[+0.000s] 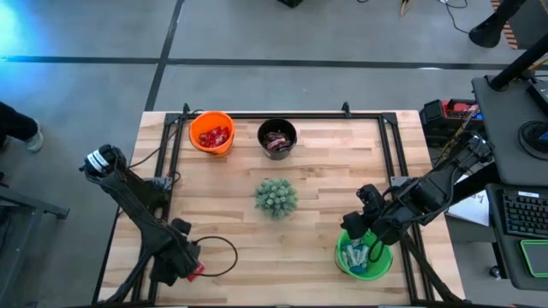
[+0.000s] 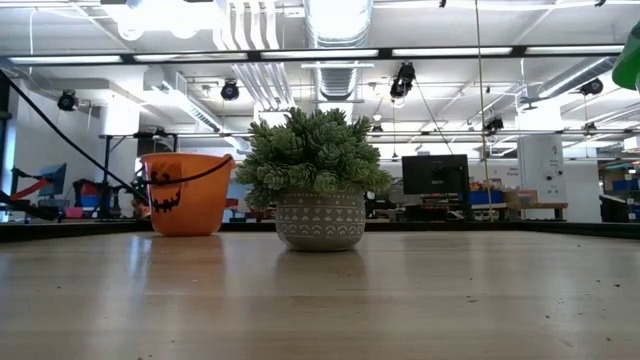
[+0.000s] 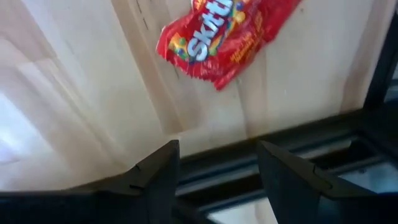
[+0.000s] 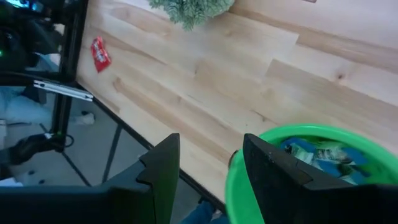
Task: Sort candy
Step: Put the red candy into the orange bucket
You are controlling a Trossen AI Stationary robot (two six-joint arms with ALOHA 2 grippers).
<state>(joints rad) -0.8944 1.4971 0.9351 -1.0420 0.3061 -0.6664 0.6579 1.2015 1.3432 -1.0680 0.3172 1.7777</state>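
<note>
One red candy packet (image 3: 224,37) lies flat on the wooden table near its near left corner, also seen as a red candy packet (image 4: 99,55) in the right wrist view. My left gripper (image 3: 217,174) hangs open just above it, pointing down, touching nothing. My right gripper (image 4: 208,168) is at the green bucket (image 4: 311,155), which holds light blue candy (image 1: 355,257). The bucket (image 2: 632,55) shows in the air in the low view. Red candy fills the orange bucket (image 1: 212,133). Brown candy lies in the black bucket (image 1: 276,137). My right gripper has the green bucket's rim (image 4: 235,180) between its fingers, one finger (image 4: 273,174) inside the bucket and one outside. The fingers slant down from the table's right. The bucket hangs clear of the table with its mouth up.
A spiky green plant in a grey pot (image 1: 276,197) stands at the table's middle. A black frame rail (image 3: 298,143) runs along the table's edge by the left gripper. Bare wood (image 1: 282,257) lies between the plant and the near edge.
</note>
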